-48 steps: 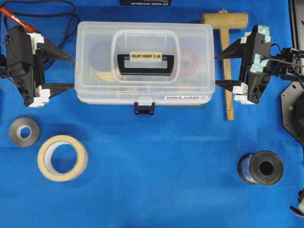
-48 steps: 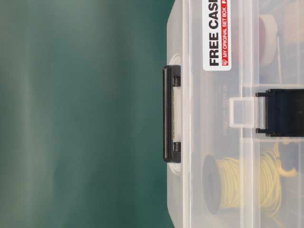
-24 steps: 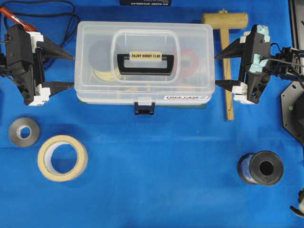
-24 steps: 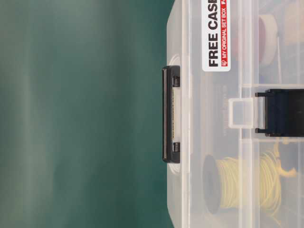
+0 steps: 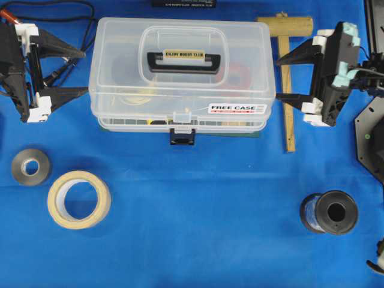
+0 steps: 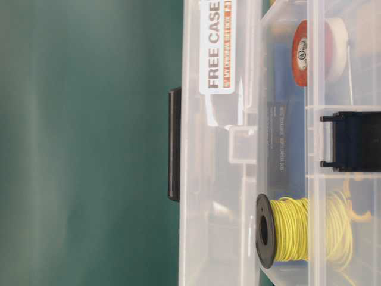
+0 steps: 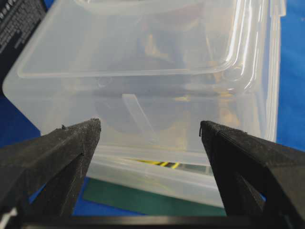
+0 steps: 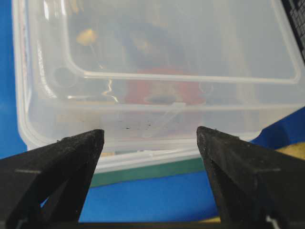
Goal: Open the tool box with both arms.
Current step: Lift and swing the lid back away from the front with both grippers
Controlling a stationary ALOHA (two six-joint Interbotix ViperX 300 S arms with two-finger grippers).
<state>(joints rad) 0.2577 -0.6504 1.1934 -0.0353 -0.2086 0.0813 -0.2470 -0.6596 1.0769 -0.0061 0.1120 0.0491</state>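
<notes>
Clear tool box [image 5: 180,72] at the table's far edge, lid lifted off its base, your left gripper [image 5: 75,71] and right gripper [image 5: 288,77] flanking its ends, both wide open, lifting the lid between them.

Clear tool box [image 5: 180,72], black handle [image 5: 184,62] (cream label), black latch [image 5: 182,137]; blue table cover [image 5: 198,210]; cream tape roll [image 5: 78,199]; grey tape roll [image 5: 30,167]; yellow wire spool [image 6: 286,229].

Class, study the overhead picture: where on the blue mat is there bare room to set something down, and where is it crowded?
Bare: the wide stretch in front of the tool box, bordered by the masking tape roll on the left and the black spool on the right. Crowded: both box ends, each flanked by an open end effector, left and right, with the mallet alongside.
</notes>
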